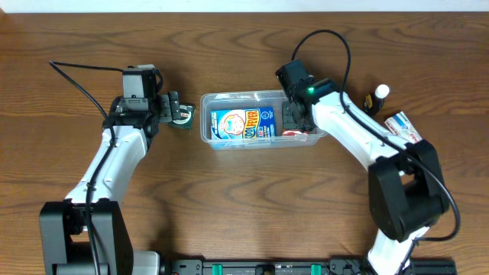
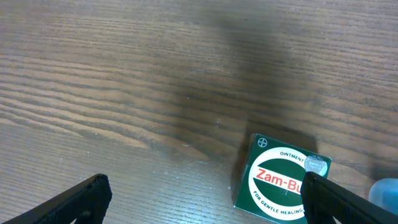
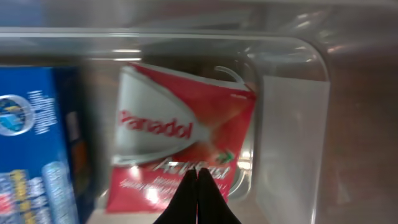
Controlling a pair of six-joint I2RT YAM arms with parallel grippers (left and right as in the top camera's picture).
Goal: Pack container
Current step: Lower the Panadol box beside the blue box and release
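Note:
The clear plastic container (image 1: 205, 122) sits at the table's middle. It holds a blue packet (image 1: 241, 124) and a red-and-white Panadol packet (image 1: 294, 131). My right gripper (image 1: 294, 114) is shut, inside the container's right end. In the right wrist view its closed fingertips (image 3: 197, 177) are just over the Panadol packet (image 3: 180, 130), with the blue packet (image 3: 34, 137) to the left and the container wall (image 3: 292, 124) to the right. My left gripper (image 1: 177, 113) is open by a green Zam-Buk box (image 1: 183, 118), left of the container. The box (image 2: 277, 180) lies beside the right finger of the open jaws (image 2: 205, 183).
A small dark bottle with a white cap (image 1: 380, 94) and a red-and-white packet (image 1: 403, 126) lie right of the container. A blurred blue object (image 2: 385, 190) shows at the right edge of the left wrist view.

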